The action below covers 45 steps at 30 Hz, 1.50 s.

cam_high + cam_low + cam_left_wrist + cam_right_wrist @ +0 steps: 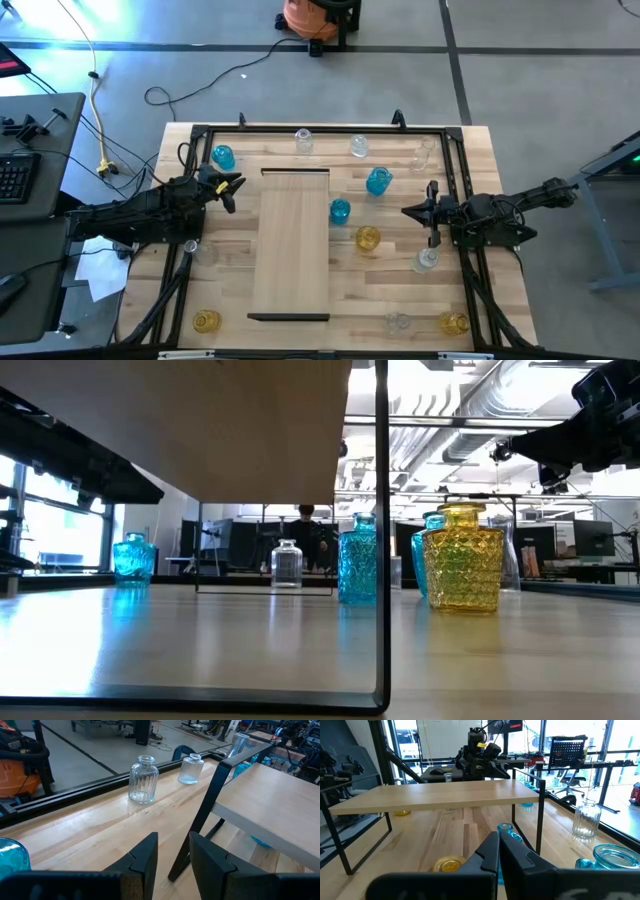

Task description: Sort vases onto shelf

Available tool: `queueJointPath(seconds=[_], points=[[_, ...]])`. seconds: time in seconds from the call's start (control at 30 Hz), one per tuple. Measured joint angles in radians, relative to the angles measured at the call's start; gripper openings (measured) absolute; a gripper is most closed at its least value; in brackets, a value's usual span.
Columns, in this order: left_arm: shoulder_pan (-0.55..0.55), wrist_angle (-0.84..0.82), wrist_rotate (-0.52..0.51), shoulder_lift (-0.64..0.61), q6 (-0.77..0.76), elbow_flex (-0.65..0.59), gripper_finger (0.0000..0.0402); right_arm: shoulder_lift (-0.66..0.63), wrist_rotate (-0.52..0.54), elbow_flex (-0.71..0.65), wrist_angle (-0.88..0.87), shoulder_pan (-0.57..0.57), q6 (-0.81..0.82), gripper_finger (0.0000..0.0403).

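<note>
Grey concrete floor around a striped plank table (480, 160), black frame rails along its edges; workshop and bright windows show beyond in the low view.

Left arm lies low across the left of the high frame, reaching right. Left gripper (232, 188) sits just off the shelf's upper-left corner, fingers (145, 857) parted by a narrow gap, nothing between them.

Right arm reaches in from the right edge, pointing left. Right gripper (408, 212) pinched fully together, empty, right of centre.

Shelf (292, 240) stands at centre frame on thin dark legs, long axis running top to bottom, top bare.

Vases all upright on the table:
- blue vase (222, 156) upper left, close to the left gripper
- blue pair (378, 181) (340, 210) and a yellow vase (367, 238) between shelf and right gripper
- clear vases (303, 141) along the top edge
- yellow vases (206, 321) (455, 324) at the lower corners
</note>
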Motion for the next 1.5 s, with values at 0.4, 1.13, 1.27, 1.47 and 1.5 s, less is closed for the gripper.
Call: queueJointPath(seconds=[0.4,1.13,1.27,1.47,1.5], points=[[0.000,0.000,0.000,0.000,0.000,0.000,0.0101,0.000,0.000,0.000,0.000,0.000,0.000,0.0000],[0.000,0.247,0.051,0.000,0.182,0.000,0.0101,0.000,0.000,0.000,0.000,0.000,0.000,0.0000],[0.000,0.419,0.071,0.000,0.245,0.000,0.0101,0.000,0.000,0.000,0.000,0.000,0.000,0.0000],[0.000,0.611,0.143,0.000,0.341,0.001,0.0101,0.000,0.000,0.000,0.000,0.000,0.000,0.0000],[0.000,0.633,0.159,0.000,0.359,0.001,0.0101,0.000,0.000,0.000,0.000,0.000,0.000,0.0000]])
